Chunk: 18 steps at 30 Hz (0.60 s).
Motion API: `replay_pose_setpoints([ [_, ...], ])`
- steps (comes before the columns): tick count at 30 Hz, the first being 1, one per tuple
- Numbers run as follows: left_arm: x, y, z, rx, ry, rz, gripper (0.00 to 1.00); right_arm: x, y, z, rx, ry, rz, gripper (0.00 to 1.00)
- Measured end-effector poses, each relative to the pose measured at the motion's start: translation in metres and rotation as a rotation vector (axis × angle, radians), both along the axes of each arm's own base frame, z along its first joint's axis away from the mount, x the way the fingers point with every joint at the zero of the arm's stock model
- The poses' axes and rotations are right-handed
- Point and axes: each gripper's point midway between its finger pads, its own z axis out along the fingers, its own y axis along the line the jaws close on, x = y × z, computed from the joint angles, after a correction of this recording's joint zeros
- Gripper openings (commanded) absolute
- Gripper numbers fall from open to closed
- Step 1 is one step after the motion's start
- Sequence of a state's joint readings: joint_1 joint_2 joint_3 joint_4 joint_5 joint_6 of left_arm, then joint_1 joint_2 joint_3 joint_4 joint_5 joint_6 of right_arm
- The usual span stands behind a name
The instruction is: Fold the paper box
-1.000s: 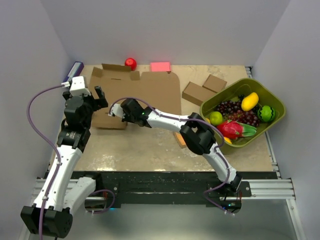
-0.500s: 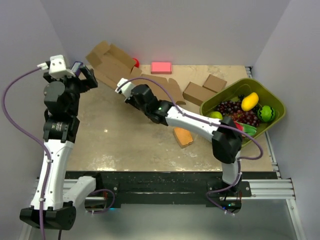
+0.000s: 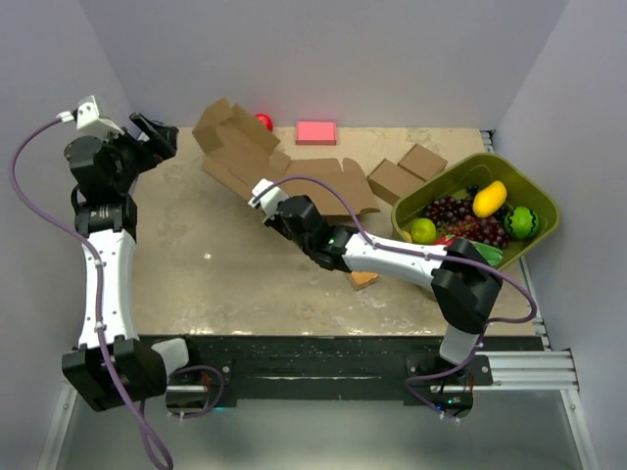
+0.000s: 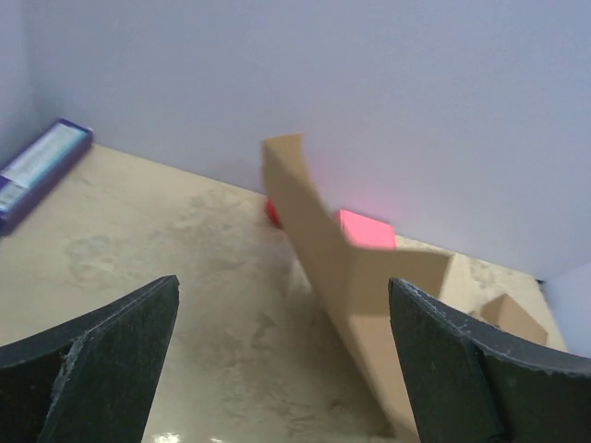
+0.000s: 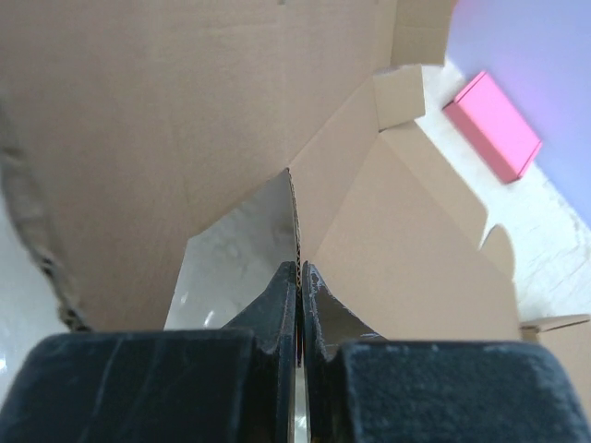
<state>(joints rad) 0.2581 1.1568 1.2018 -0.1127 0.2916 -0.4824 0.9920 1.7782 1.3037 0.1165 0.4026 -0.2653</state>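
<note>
Brown corrugated cardboard fills the middle of the overhead view. The paper box [image 3: 250,147], a large die-cut sheet with flaps and tabs, stands tilted at the far middle of the beige table [image 3: 196,284]. Its left part is raised, and its right part lies low near two small closed brown cardboard boxes [image 3: 394,181]. The right gripper [image 3: 263,196] pinches the sheet's near edge. The left gripper [image 3: 157,137] hangs apart at the far left with its jaws spread. A green plastic bin [image 3: 439,180] of toy fruit sits at the right. A flat pink block [image 3: 314,131] and a small red ball [image 3: 264,121] lie by the back wall.

From the left wrist, the wide-set black fingers [image 4: 102,351] frame the upright sheet without touching it. A flat purple carton [image 4: 42,171] lies at the left.

From the right wrist, the black fingers [image 5: 277,305] are clamped on a thin corrugated edge of the sheet.
</note>
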Motion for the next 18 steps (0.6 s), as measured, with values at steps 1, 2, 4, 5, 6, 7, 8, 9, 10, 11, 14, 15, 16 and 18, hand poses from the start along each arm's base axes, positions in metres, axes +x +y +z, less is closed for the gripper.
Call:
replay_pose_setpoints([
  [1, 0.004, -0.001, -0.007, -0.025, 0.010, -0.019, 1.00, -0.002, -0.002, -0.005, -0.005, 0.007, 0.001, 0.00],
  [2, 0.008, -0.003, -0.015, -0.048, 0.024, -0.039, 1.00, -0.005, -0.003, -0.011, -0.009, 0.014, 0.001, 0.00],
  [4, 0.018, -0.006, -0.028, -0.083, 0.050, -0.074, 1.00, -0.008, -0.007, -0.020, -0.008, 0.023, -0.001, 0.00],
  [5, 0.023, -0.009, -0.037, -0.101, 0.069, -0.094, 1.00, -0.009, -0.009, -0.023, -0.008, 0.027, -0.002, 0.00],
  [6, 0.028, -0.010, -0.046, -0.114, 0.089, -0.109, 1.00, -0.010, -0.009, -0.025, -0.004, 0.027, -0.003, 0.00],
  [7, 0.031, -0.011, -0.056, -0.126, 0.113, -0.119, 1.00, -0.010, -0.009, -0.025, 0.005, 0.027, -0.005, 0.00],
  [8, 0.034, -0.011, -0.066, -0.134, 0.135, -0.120, 1.00, -0.011, -0.009, -0.025, 0.016, 0.025, -0.007, 0.00],
  [9, 0.034, -0.010, -0.076, -0.141, 0.159, -0.116, 1.00, -0.011, -0.009, -0.024, 0.023, 0.025, -0.008, 0.00],
  [10, 0.033, -0.009, -0.084, -0.146, 0.176, -0.107, 1.00, -0.011, -0.010, -0.023, 0.027, 0.025, -0.010, 0.00],
  [11, 0.033, -0.007, -0.090, -0.150, 0.188, -0.097, 1.00, -0.011, -0.010, -0.023, 0.030, 0.026, -0.011, 0.00],
  [14, 0.030, -0.002, -0.105, -0.166, 0.215, -0.076, 1.00, -0.012, -0.011, -0.025, 0.028, 0.029, -0.011, 0.00],
  [15, 0.029, -0.001, -0.107, -0.175, 0.218, -0.072, 1.00, -0.012, -0.012, -0.027, 0.026, 0.030, -0.011, 0.00],
  [16, 0.029, 0.000, -0.108, -0.184, 0.219, -0.068, 1.00, -0.013, -0.012, -0.027, 0.025, 0.030, -0.011, 0.00],
  [18, 0.030, 0.001, -0.107, -0.204, 0.211, -0.062, 1.00, -0.013, -0.012, -0.029, 0.026, 0.030, -0.011, 0.00],
])
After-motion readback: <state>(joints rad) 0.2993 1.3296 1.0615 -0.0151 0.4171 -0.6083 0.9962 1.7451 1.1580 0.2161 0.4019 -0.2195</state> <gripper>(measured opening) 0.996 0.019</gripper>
